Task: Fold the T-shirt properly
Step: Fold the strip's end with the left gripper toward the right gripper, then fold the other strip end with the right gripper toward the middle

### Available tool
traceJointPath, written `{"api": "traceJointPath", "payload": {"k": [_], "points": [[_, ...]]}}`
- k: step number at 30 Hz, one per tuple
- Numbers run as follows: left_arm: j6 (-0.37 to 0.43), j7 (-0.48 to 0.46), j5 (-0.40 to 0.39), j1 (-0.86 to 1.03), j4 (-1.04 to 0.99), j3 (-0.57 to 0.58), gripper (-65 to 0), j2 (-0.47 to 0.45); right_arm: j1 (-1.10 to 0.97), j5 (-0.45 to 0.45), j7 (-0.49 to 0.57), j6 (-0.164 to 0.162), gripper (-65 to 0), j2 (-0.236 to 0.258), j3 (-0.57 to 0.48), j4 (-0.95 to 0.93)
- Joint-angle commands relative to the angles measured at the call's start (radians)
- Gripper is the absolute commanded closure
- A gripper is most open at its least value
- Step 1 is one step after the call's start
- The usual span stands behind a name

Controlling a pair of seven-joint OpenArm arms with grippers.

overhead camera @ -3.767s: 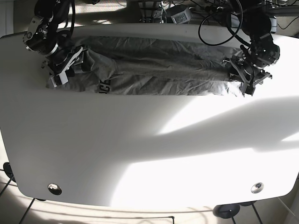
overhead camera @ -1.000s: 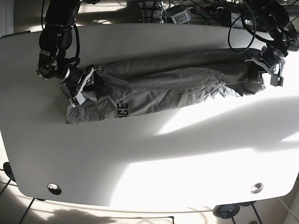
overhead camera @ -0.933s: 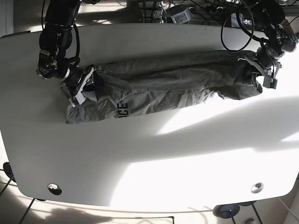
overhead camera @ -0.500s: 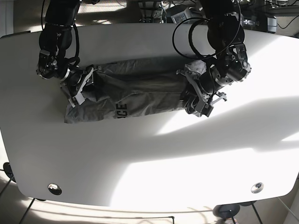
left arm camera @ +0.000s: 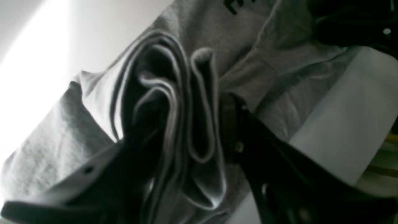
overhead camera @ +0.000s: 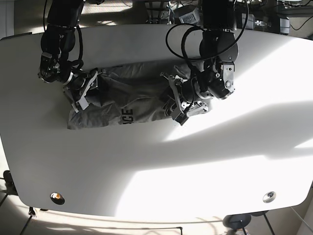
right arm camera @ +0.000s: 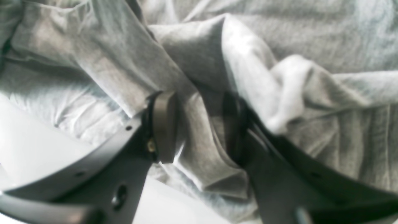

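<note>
I see a white table (overhead camera: 156, 161) with rounded corners, crossed by bright sunlight patches and broad diagonal shadows. A round fitting (overhead camera: 57, 197) sits near its front left corner and a second round fitting (overhead camera: 268, 197) near the front right. Behind the far edge, cables and equipment (overhead camera: 188, 12) are visible.

The grey T-shirt (overhead camera: 129, 95) lies on the far half of the table, left of centre, bunched into a band with black lettering (overhead camera: 127, 116) showing at its near edge.

At the left of the base view, the right gripper (overhead camera: 82, 93) rests on the shirt's left end. In the right wrist view, its fingers (right arm camera: 163, 124) stand partly apart with a fold of grey fabric running between them; both pads touch cloth.

Toward the centre, the left gripper (overhead camera: 180, 105) sits at the shirt's right end. In the left wrist view, a stacked bundle of folded layers (left arm camera: 174, 118) sits between the two dark fingers (left arm camera: 231, 130), which are opening.
</note>
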Motion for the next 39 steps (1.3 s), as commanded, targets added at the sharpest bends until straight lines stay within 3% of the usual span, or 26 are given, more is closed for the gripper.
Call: {"api": "traceJointPath", "payload": {"k": [1,3,8,12,15,18,20,21,22,24,26,27,30,35,39], "points": [[0.06,-0.02,-0.018,-0.046,-0.002,0.059,-24.9,0.006,0.011,0.005,0.002,-0.001,-23.8,0.01,0.003,0.015],[0.117,-0.02,-0.021,-0.063,-0.002,0.113,-27.2,0.008,0.011,0.004,0.002,-0.001,-23.8,0.01,0.003,0.015],[0.129,-0.02,-0.02,-0.118,0.045,0.332,-28.7,0.006,0.016,0.007,0.002,-0.001,-23.8,0.01,0.003,0.016],[0.129,-0.02,-0.02,-0.122,0.137,0.355,-28.7,-0.026,0.018,0.008,0.002,-0.001,-23.8,0.01,0.006,0.035],[0.128,-0.02,-0.021,-0.115,0.213,0.243,-28.6,-0.081,0.018,0.008,0.002,-0.001,-24.6,0.007,0.006,0.127],[0.128,-0.029,-0.024,-0.043,0.239,0.108,-28.3,-0.149,0.056,0.007,-0.016,-0.001,-24.7,-0.039,0.043,0.176],[0.126,-0.074,-0.024,0.013,0.239,0.024,-23.5,-0.17,0.093,0.007,-0.061,-0.001,-24.7,-0.069,0.126,0.176],[0.125,-0.123,-0.024,0.062,0.236,-0.024,-17.1,-0.192,0.125,0.007,-0.093,-0.001,-26.2,-0.09,0.221,0.171],[0.125,-0.158,-0.024,0.089,0.234,-0.039,-13.2,-0.207,0.139,0.007,-0.116,-0.001,-30.1,-0.099,0.284,0.17],[0.1,-0.183,-0.026,0.14,0.234,-0.042,-8.3,-0.245,0.171,0.007,-0.15,-0.001,-47.6,-0.102,0.4,0.17],[-0.001,-0.183,-0.024,0.164,0.231,-0.048,-5.8,-0.248,0.179,-0.001,-0.151,-0.001,-61.8,-0.095,0.446,0.165],[-0.069,-0.183,-0.024,0.184,0.219,-0.056,-4.0,-0.245,0.189,-0.001,-0.151,-0.001,-65.0,-0.092,0.474,0.125],[-0.131,-0.183,-0.024,0.204,0.177,-0.116,-3.2,-0.205,0.217,0.008,-0.15,-0.001,-65.0,-0.038,0.545,-0.027],[-0.137,-0.192,-0.024,0.201,0.009,-0.18,-3.2,-0.19,0.249,0.008,-0.118,-0.001,-65.0,0.037,0.594,-0.277],[-0.137,-0.28,-0.018,0.203,-0.067,-0.18,-3.3,-0.196,0.245,0.008,-0.124,-0.001,-65.0,0.025,0.591,-0.294]]}}
